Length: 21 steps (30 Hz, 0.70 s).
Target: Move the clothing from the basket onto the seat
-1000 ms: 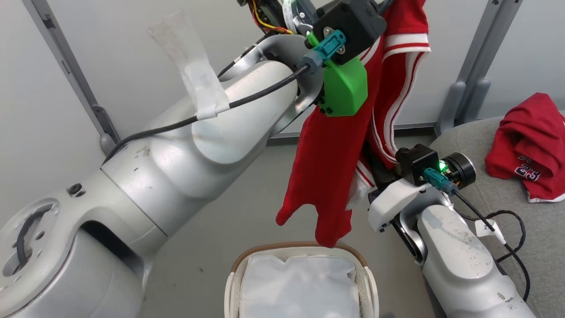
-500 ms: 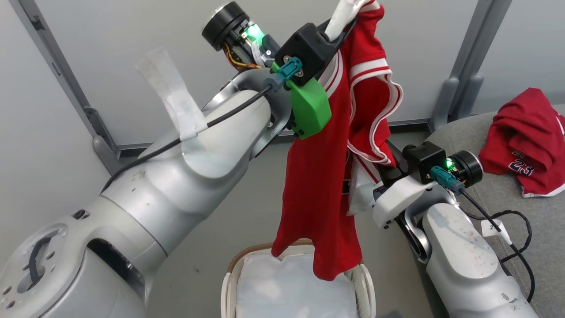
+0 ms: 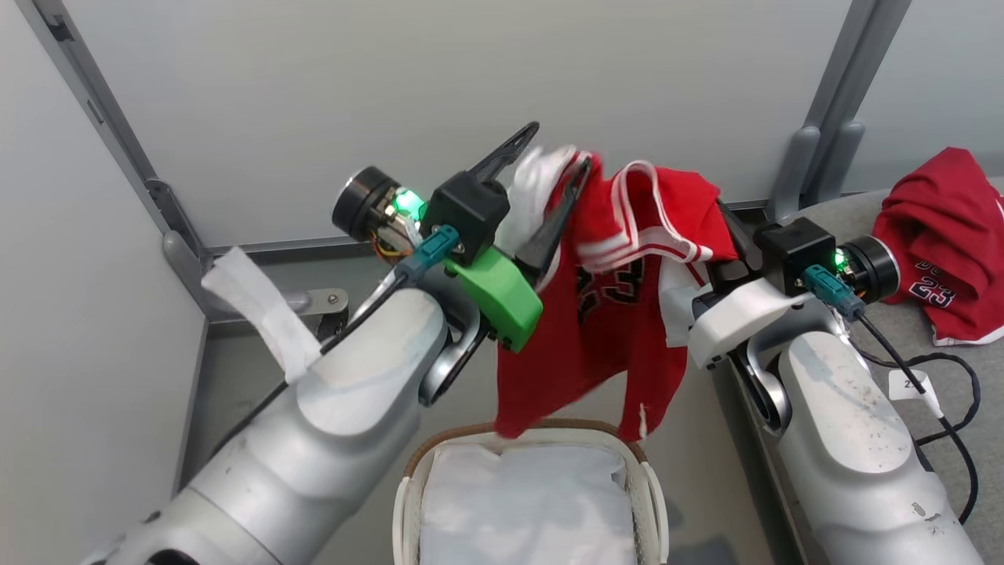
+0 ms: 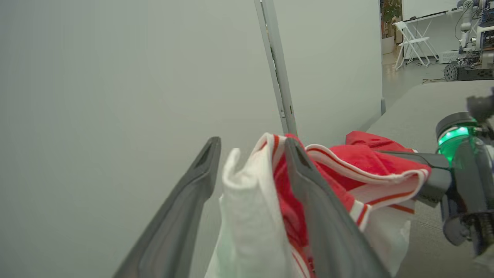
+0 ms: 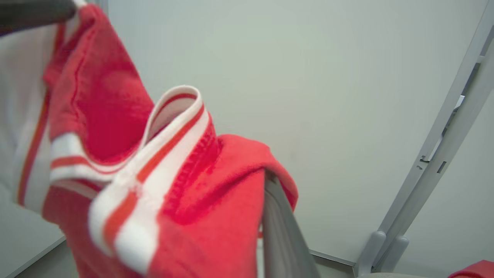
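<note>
A red garment (image 3: 612, 314) with white stripes and a dark "23" hangs in the air above the basket (image 3: 533, 435), its hem just over the brown rim. My left gripper (image 3: 558, 145) is open, and a white fold of the garment (image 4: 247, 200) lies loosely between its spread fingers. My right gripper (image 5: 266, 181) is shut on the garment's (image 5: 115, 154) red edge, and cloth covers most of its fingers. Another red garment (image 3: 941, 235) printed "23" lies crumpled on the grey seat (image 3: 925, 353) at the right.
In the basket lies a white liner (image 3: 525, 502). Grey wall panels with metal posts (image 3: 831, 118) stand behind. A black cable (image 3: 941, 408) trails over the seat beside my right arm. Folding chairs and another machine (image 4: 467, 34) stand far off.
My left gripper has opened and its arm has dropped lower. The garment, which hung long from the left gripper, now sags between both grippers. The head view has also shifted.
</note>
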### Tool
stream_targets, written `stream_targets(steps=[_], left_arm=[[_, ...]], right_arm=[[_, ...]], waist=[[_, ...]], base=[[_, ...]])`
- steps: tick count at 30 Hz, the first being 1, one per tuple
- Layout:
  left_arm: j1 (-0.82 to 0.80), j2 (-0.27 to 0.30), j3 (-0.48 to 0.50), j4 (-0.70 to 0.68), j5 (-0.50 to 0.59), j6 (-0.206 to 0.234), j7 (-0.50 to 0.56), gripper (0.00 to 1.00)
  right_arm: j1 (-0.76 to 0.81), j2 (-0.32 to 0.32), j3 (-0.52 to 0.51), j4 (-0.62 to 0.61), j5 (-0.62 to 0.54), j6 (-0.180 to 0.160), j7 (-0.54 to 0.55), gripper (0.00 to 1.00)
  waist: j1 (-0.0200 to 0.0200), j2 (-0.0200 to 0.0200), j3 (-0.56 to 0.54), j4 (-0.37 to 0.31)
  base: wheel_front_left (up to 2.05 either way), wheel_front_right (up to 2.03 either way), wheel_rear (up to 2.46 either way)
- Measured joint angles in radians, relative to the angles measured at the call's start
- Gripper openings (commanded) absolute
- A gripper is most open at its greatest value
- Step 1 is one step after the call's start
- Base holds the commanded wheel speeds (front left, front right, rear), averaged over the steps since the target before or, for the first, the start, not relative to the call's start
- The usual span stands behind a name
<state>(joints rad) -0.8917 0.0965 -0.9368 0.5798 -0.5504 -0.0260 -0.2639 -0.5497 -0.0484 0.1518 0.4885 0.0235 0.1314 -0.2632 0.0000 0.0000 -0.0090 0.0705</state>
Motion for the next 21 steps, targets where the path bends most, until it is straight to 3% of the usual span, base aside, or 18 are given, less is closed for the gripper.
stream_targets(steps=[11,21], left_arm=[[0.273,-0.03,0.148,-0.104,0.111,-0.02,0.0,1.0],[0.464,-0.043,0.228,-0.097,0.179,-0.064,0.0,1.0]], right_arm=[[-0.003,0.0,-0.025,-0.035,-0.015,0.0,0.0,0.0],[-0.001,0.0,-0.055,-0.052,-0.033,0.0,0.0,0.0]], waist=[[0.0,0.0,0.012,-0.007],[0.0,0.0,0.022,-0.015]], base=[[0.0,0.0,0.0],[0.0,0.0,0.0]])
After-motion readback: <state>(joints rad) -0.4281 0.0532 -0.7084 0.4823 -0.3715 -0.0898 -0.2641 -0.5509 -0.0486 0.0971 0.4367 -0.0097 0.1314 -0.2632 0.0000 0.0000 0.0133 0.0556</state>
